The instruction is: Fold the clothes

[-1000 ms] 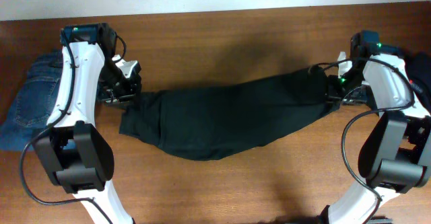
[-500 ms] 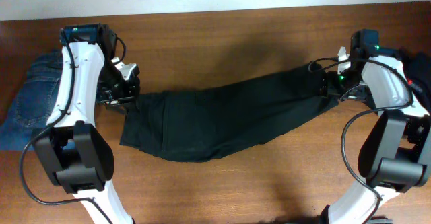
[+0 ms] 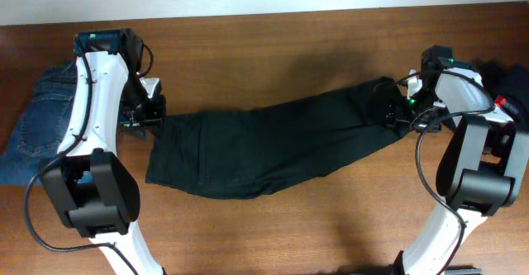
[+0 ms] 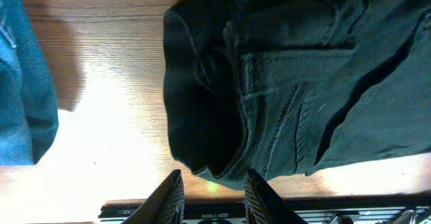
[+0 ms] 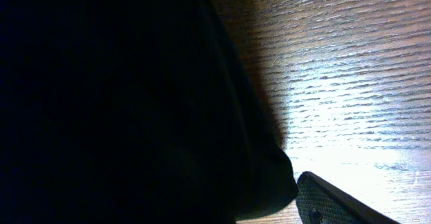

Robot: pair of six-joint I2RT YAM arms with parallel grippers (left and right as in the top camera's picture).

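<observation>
The left claw [image 4: 213, 178] stands partly open: its two fingers [image 4: 172, 198] are apart, with bare wood showing in the gap and nothing pinched between them. Their tips sit just short of the waistband end of the black trousers [image 3: 264, 147], whose thick folded edge lies right in front of the gap. Whether a tip brushes the cloth is hard to say. Out to the claw's other side a piece of blue denim [image 3: 37, 126] lies on the left end of the counter [image 3: 273, 48], apart from the trousers with a strip of wood between.

The right claw [image 3: 392, 110] is at the opposite end of the trousers, over the leg ends. Its wrist camera shows only one finger [image 5: 333, 200], low in the corner, just beside a bulging edge of black cloth that fills most of the view. The other finger is hidden, but this claw is wide open and grips nothing.

The trousers lie spread across the middle of the counter, the wide waist near the left arm and the narrow end farther back at the right arm. At the far right edge, behind the right arm, lies another black garment [image 3: 494, 67] with a small red spot beside it.
</observation>
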